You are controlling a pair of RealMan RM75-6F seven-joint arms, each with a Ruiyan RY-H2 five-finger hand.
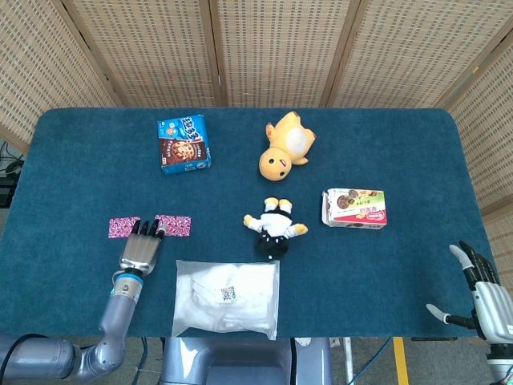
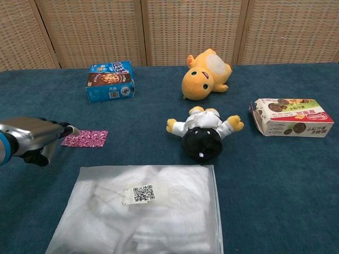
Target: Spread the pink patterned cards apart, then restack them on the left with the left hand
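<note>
Two pink patterned cards lie flat on the blue cloth, side by side with a gap between them. In the head view the left card [image 1: 122,228] shows whole, and the right card [image 1: 176,225] has its left end under my fingertips. My left hand [image 1: 140,247] lies low over the gap with fingers stretched forward and apart, holding nothing. The chest view shows the left hand [image 2: 33,139] with a fingertip at the left end of the right card [image 2: 87,138]; the left card is hidden behind the hand. My right hand [image 1: 481,297] rests at the front right table edge, fingers spread and empty.
A white plastic bag [image 1: 227,298] lies just right of my left hand. Also on the cloth are a black-and-white doll [image 1: 274,227], a yellow plush [image 1: 284,148], a blue cookie box [image 1: 184,143] at the back and a snack box [image 1: 355,208] on the right.
</note>
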